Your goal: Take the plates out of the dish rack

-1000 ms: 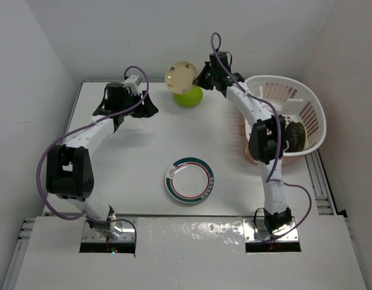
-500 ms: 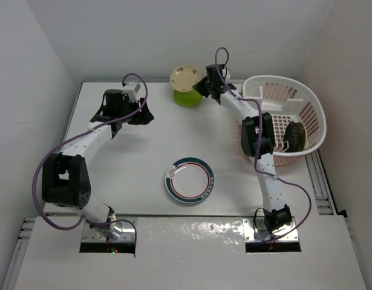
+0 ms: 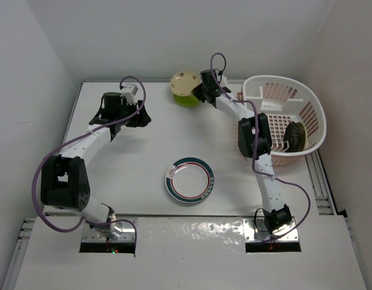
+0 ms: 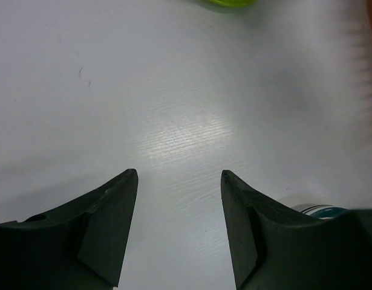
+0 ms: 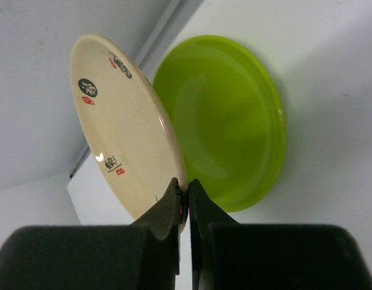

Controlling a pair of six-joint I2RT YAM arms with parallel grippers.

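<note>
My right gripper (image 5: 187,184) is shut on the rim of a small cream-tan plate (image 5: 125,121), which it holds on edge, tilted. That plate (image 3: 184,82) hangs just above the lime-green plate (image 3: 189,100), which lies at the back of the table. The green plate (image 5: 228,121) sits right beneath the held one. A white plate with a green-red rim (image 3: 189,180) lies flat mid-table. The white dish rack (image 3: 276,79) at the far right holds a dark-patterned plate (image 3: 294,136) standing on edge. My left gripper (image 4: 179,175) hovers open over bare table at the back left.
White walls close in the table at the back and on both sides. The rack, salmon-pink in its lower part, stands at the right edge. In the left wrist view the green plate's edge (image 4: 228,2) shows at the top and the rimmed plate (image 4: 319,209) at the lower right.
The right arm has carried the cream-tan plate down, close over the green plate. The left arm has shifted slightly toward the front left, still open.
</note>
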